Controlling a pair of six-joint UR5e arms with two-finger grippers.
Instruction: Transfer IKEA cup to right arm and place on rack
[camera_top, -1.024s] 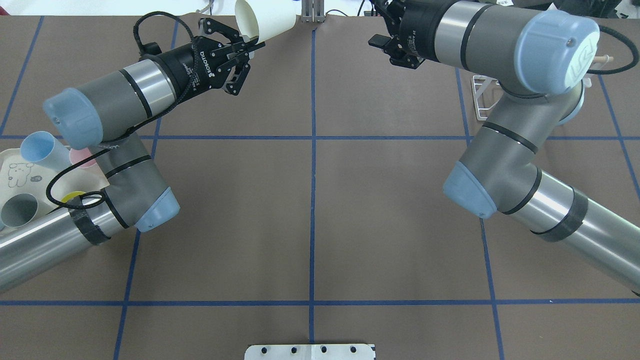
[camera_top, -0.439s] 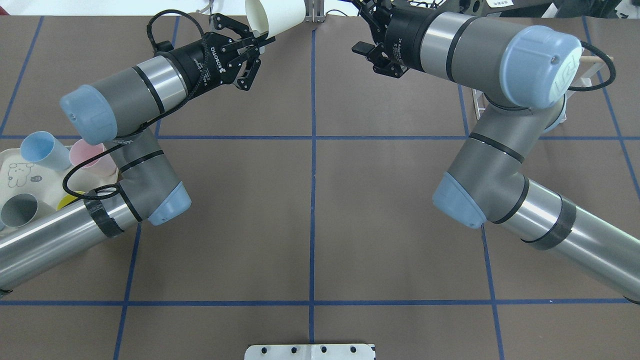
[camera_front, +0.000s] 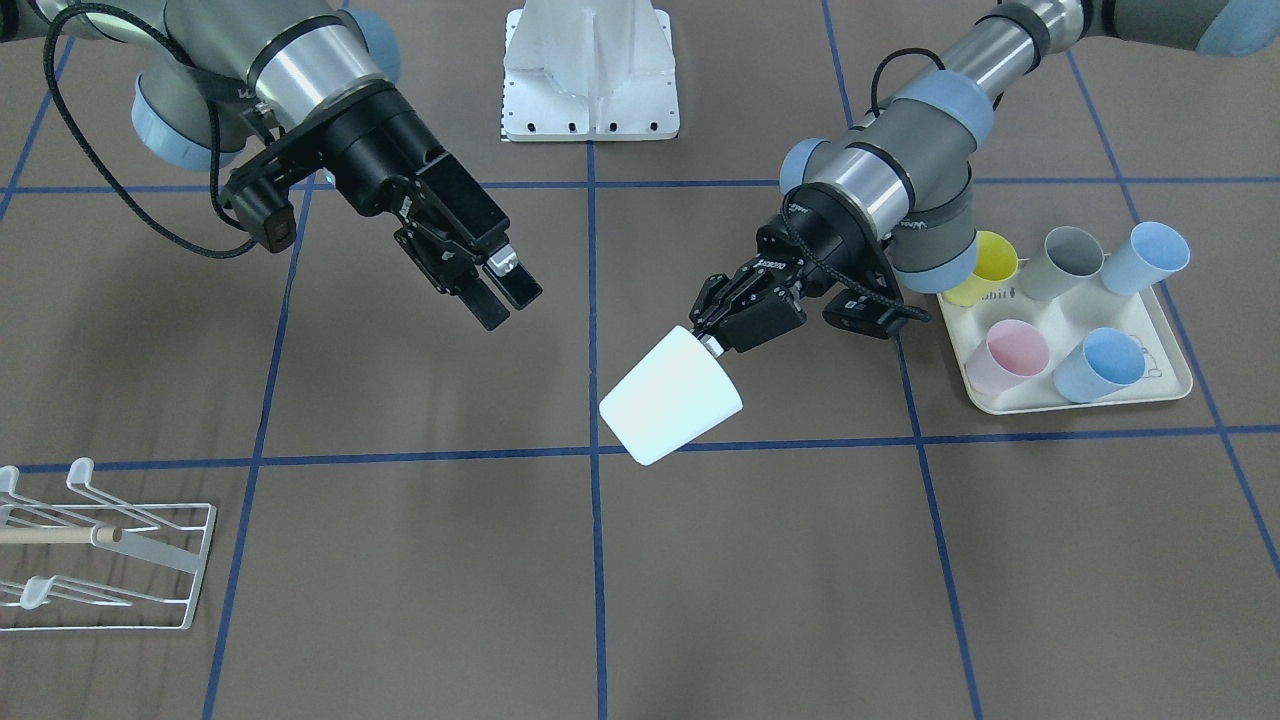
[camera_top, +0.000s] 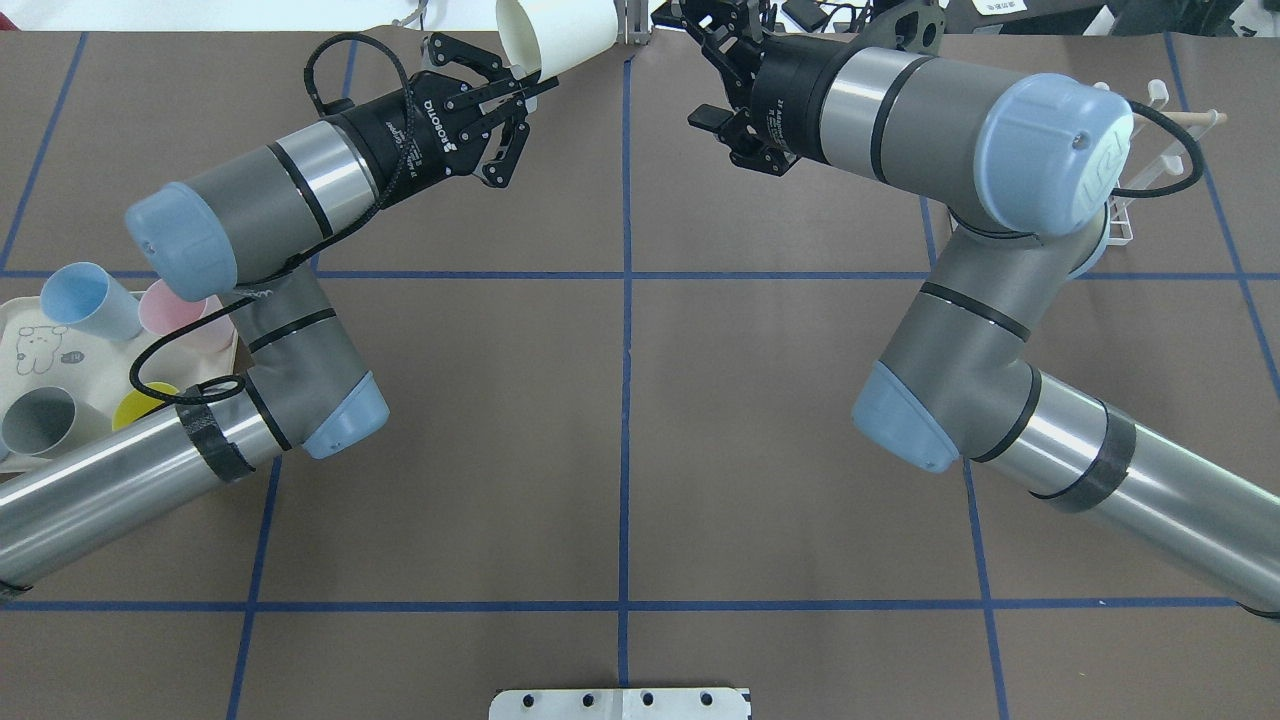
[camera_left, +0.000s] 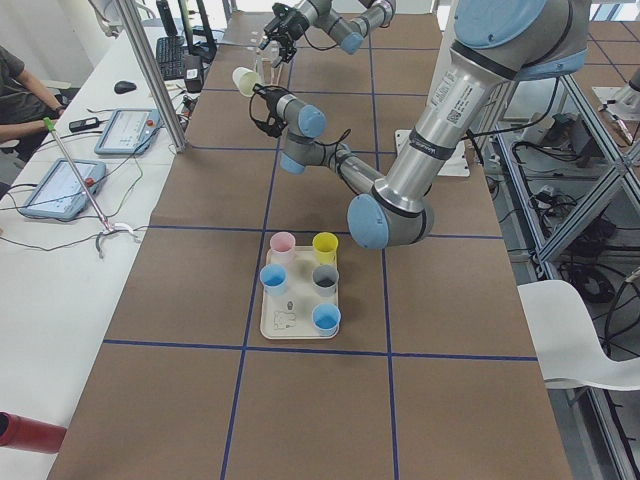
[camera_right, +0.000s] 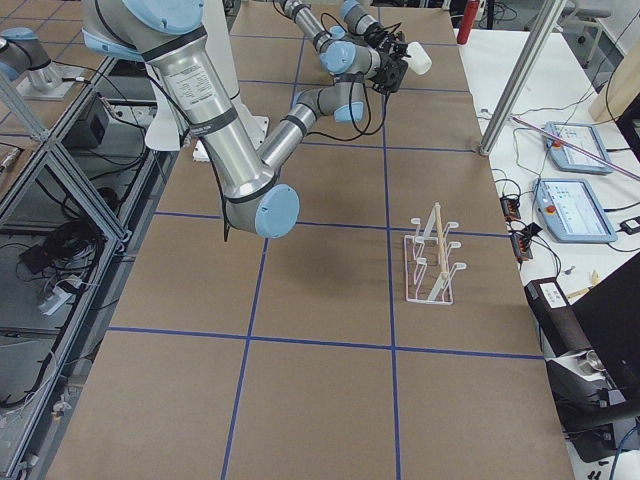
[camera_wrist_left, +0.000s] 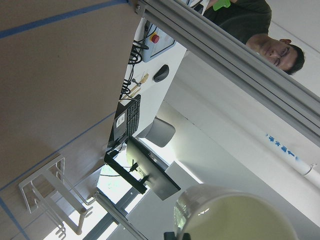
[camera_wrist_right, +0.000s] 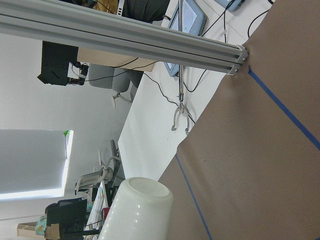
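Left pincer (camera_front: 716, 342) clamped on rim of white cup (camera_front: 670, 398), raised off bench. Cup juts beyond its tips, long axis in line with pincer, base leading. Right pincer (camera_front: 505, 297) spread wide, well apart, cup's base ahead of it, off-centre.

Overhead view, versus 1.0 s ago: my left gripper (camera_top: 525, 85) and the white cup (camera_top: 555, 35) clamped in it have shifted right, toward top centre. My right gripper (camera_front: 505, 297) swung left; the gap between the two is narrower. My right arm (camera_top: 1050, 165) moved left, uncovering more of the rack (camera_top: 1158, 95) at upper right.
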